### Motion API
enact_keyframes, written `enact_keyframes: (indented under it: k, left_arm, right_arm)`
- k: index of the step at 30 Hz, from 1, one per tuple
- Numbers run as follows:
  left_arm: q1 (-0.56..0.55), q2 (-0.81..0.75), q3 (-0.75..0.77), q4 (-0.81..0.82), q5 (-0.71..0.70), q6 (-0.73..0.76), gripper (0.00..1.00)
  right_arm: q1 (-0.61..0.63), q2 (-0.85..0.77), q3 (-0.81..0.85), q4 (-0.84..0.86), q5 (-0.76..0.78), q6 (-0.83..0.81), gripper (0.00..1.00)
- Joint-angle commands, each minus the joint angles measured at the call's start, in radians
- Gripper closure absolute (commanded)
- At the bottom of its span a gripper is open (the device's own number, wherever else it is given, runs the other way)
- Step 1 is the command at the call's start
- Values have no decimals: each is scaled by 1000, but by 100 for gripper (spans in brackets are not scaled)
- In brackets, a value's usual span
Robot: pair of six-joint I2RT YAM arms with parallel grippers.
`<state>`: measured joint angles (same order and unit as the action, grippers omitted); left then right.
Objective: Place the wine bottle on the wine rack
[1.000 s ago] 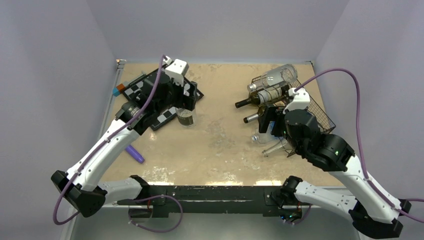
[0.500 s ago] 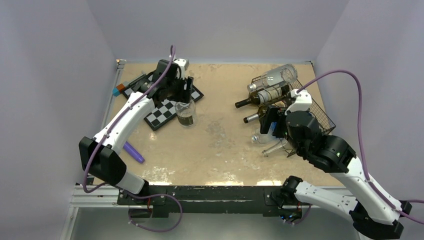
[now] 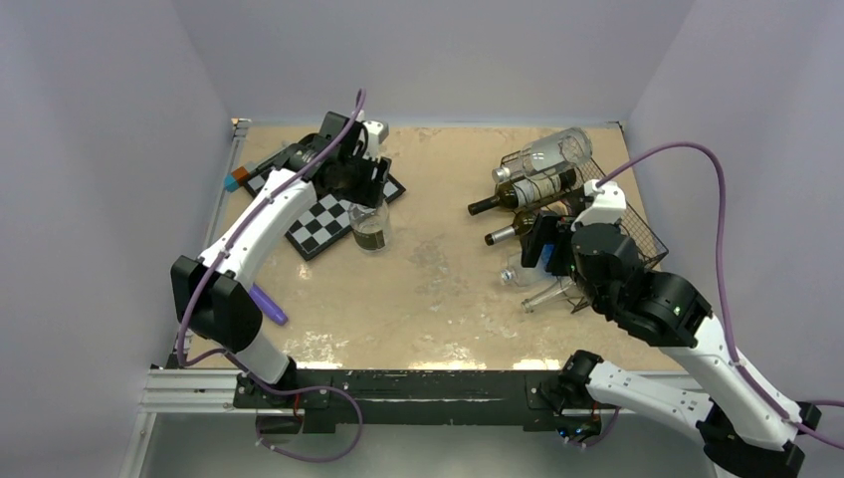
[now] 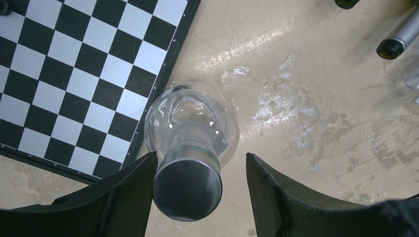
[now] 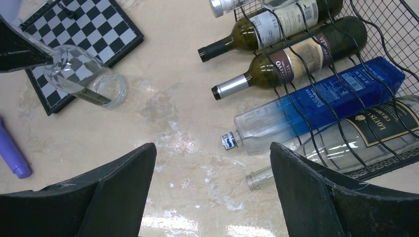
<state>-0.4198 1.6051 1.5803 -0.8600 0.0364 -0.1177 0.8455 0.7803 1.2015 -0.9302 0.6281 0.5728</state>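
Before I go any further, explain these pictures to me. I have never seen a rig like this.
These are two robot arms bolted to the near edge of a table. One picture looks down from above and behind them. The other two come from a camera on each wrist, so the black shapes at the bottom are that arm's own fingers. On the table lie a chessboard, a purple marker and, on the right, a black wire wine rack with several bottles lying in it. A clear bottle with a dark cap stands upright beside the chessboard. The left gripper straddles its cap, with a gap showing on one side, so it is not gripped yet. The right gripper hangs open and empty in front of the rack.
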Motion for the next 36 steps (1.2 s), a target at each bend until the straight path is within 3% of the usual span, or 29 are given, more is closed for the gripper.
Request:
enact_keyframes:
  k: [1, 9, 21, 23, 28, 29, 36]
  left_arm:
    - [6, 8, 36, -24, 28, 15, 31]
    - [6, 21, 41, -12, 47, 37, 43]
    - [6, 67, 69, -25, 32, 49, 43]
    - [6, 72, 70, -25, 30, 51, 50]
    - [6, 87, 78, -47, 31, 64, 95]
    - [6, 86, 75, -49, 30, 64, 100]
    - [6, 20, 55, -15, 177, 5, 100]
  right_arm:
    - [0, 14, 10, -10, 25, 8, 11]
    - [0, 1, -1, -10, 31, 10, 11]
    - [0, -16, -19, -8, 36, 7, 11]
    - [0, -16, -21, -9, 37, 7, 11]
    - [0, -21, -30, -10, 38, 7, 11]
    - [0, -22, -31, -9, 38, 7, 11]
    - [0, -12, -24, -2, 32, -3, 11]
